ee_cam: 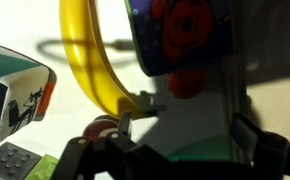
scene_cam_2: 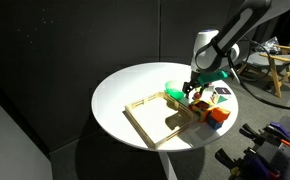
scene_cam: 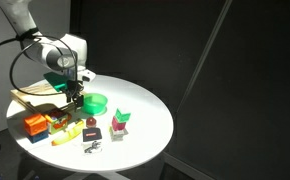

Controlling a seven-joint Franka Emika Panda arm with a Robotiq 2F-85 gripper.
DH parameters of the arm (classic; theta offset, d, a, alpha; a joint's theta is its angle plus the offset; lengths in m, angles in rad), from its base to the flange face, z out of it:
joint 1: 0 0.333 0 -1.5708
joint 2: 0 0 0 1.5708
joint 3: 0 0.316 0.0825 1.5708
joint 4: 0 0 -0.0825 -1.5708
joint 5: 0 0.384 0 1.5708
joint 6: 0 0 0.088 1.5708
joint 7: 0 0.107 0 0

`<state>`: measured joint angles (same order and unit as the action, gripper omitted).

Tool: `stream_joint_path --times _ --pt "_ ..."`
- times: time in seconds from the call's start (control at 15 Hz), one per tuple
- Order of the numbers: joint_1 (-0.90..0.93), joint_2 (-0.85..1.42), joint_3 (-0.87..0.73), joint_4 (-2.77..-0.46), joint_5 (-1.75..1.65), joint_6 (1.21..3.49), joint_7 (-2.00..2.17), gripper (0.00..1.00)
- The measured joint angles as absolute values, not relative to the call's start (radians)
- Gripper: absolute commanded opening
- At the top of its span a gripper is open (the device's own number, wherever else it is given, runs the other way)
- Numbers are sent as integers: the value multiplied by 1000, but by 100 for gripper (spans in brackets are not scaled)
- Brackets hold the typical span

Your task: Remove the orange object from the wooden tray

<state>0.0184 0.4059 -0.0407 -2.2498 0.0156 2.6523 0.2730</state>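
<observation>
Hovering gripper [scene_cam_2: 191, 97] at wooden tray [scene_cam_2: 145, 118] corner; wrist view instead shows yellow curve [ee_cam: 90, 60]; grip open, empty.

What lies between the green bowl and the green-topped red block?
Nothing: in an exterior view, only bare table separates the green bowl and the red block.

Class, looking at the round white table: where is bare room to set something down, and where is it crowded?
Bare: the wide stretch of round white table between the pink-and-green box and the rim. Crowded: around the wooden tray, orange block and gripper.
</observation>
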Motion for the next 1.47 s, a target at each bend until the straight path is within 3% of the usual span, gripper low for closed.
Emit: stream_joint_path --times 0.6,1.47 --pt "34 349 27 -2258 43 2611 226 100" --pt "109 164 66 -2285 42 2372 190 100"
